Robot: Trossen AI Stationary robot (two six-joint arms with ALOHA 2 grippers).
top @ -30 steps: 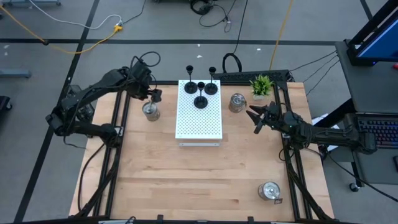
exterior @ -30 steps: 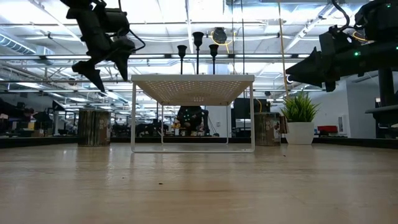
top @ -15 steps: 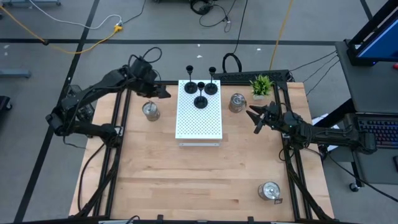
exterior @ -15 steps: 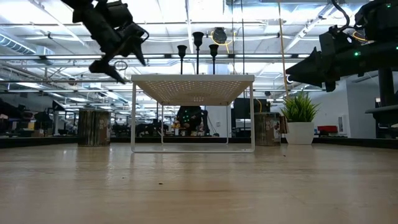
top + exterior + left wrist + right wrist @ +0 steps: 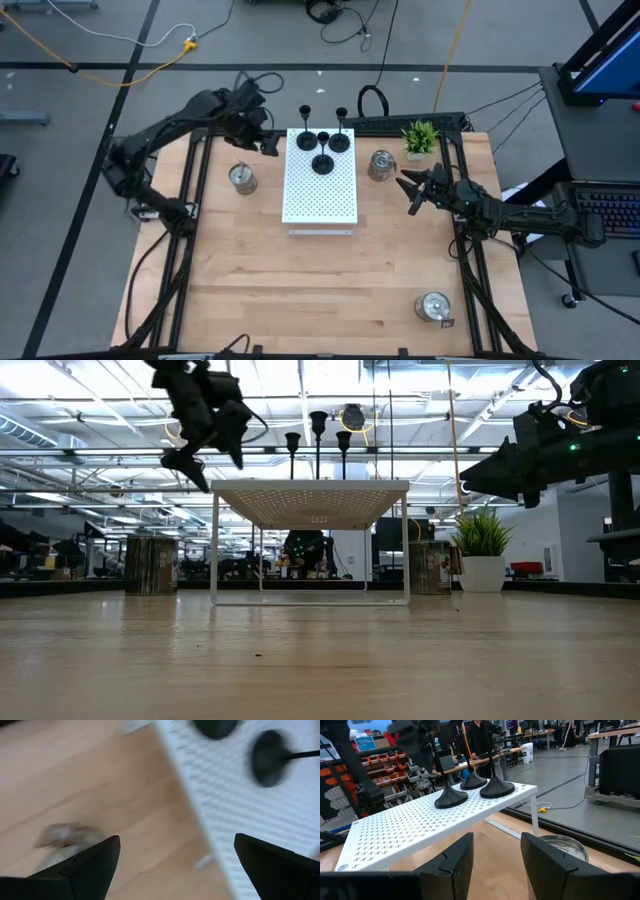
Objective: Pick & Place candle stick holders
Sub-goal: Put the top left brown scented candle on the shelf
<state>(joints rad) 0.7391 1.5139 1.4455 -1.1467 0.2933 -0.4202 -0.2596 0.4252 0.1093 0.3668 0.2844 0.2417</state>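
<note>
Hovering above the bench [image 5: 300,290], my left fingers [image 5: 266,143] are spread wide apart with nothing between them, raised just off the far left corner of the white perforated board [image 5: 320,185]. In my left wrist view each dark fingertip [image 5: 95,860] frames bare wood and the board's edge. Just beyond those fingers, on the board's far end, stand three black candle stick holders [image 5: 322,160], round bases close together, thin stems upright. Nearer my left arm's side, down on the wood and a little apart from the board, sits one silver-glass holder [image 5: 241,177].

My right fingers [image 5: 408,192] hang in the air on the board's other side, pointed toward it, partly apart and gripping nothing. Just ahead of them and slightly to the far side rests a second silver-glass holder [image 5: 381,165] on the bench, showing close past my fingertips [image 5: 455,865] in the right wrist view. Farther off, near the bench's far right corner, stands a small green potted plant [image 5: 421,137]. Well behind my right fingers, by the near right corner, lies the third silver-glass holder [image 5: 433,307].
</note>
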